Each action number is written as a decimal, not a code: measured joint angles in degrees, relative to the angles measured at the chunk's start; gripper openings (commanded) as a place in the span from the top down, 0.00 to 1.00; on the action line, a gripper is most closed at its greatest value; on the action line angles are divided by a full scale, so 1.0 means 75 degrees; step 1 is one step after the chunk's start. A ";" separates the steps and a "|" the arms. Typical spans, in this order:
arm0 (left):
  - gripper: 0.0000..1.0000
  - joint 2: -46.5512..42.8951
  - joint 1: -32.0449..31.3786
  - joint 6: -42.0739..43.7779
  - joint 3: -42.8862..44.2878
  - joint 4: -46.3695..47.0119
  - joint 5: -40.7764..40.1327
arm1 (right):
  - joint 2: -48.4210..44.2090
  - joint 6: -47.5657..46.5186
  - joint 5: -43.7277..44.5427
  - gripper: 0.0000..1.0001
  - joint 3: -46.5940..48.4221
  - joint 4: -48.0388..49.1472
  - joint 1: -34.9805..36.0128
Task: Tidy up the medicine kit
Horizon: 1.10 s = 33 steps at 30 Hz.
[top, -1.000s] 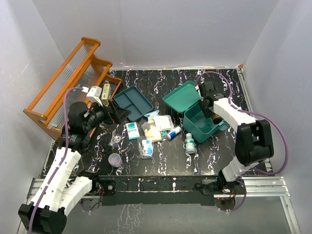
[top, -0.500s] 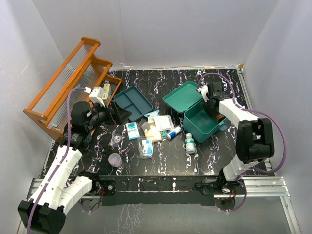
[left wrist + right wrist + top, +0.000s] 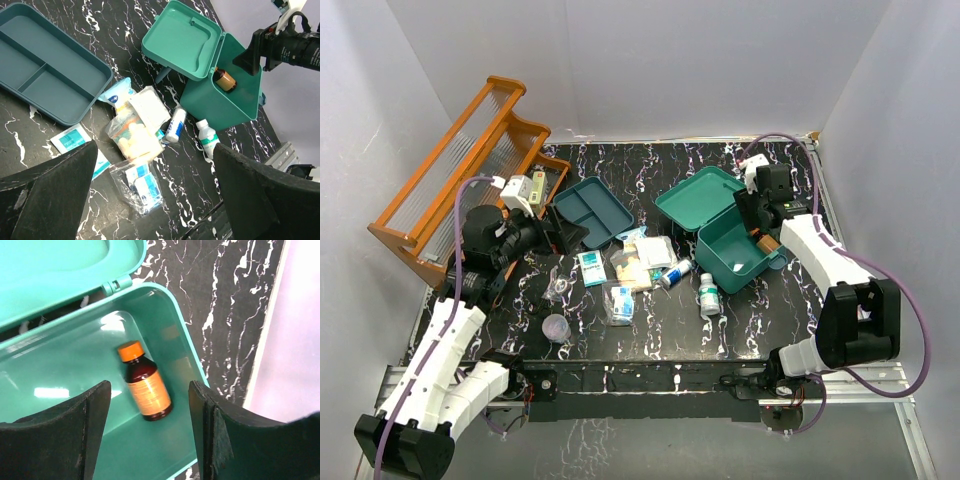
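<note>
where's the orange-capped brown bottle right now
In the right wrist view the brown bottle lies inside the open teal box at the right of the table, directly under the open right gripper.

Plain white walls (image 3: 670,60) on three sides; black, white-veined marble-pattern tabletop (image 3: 650,165); metal rails (image 3: 880,378) along near edge.

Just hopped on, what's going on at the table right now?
The right gripper hangs open over the open teal box, where a brown bottle with an orange cap lies on the bottom, not gripped. The left gripper is open too, holding nothing, left of the loose packets and small white bottle between the box and the divider tray, which has nothing in it.
</note>
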 measured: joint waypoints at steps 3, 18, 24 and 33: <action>0.01 -0.0023 0.0000 -0.0003 0.0125 -0.0154 -0.0012 | -0.0070 0.0825 -0.0032 0.38 0.0114 -0.0149 0.0052; 0.01 -0.0251 0.0000 -0.0583 0.0131 -0.0230 -0.0201 | -0.0463 0.5651 -0.0353 0.47 0.0411 -0.1440 0.0105; 0.01 -0.0003 0.0000 -0.0513 -0.0055 -0.0052 -0.0216 | -0.0525 0.6796 -0.0187 0.51 -0.0297 -0.1306 0.0105; 0.01 0.0490 0.0000 -0.0219 -0.0539 0.0189 -0.0009 | -0.0522 0.7854 0.0420 0.52 -0.0717 -0.1011 0.0105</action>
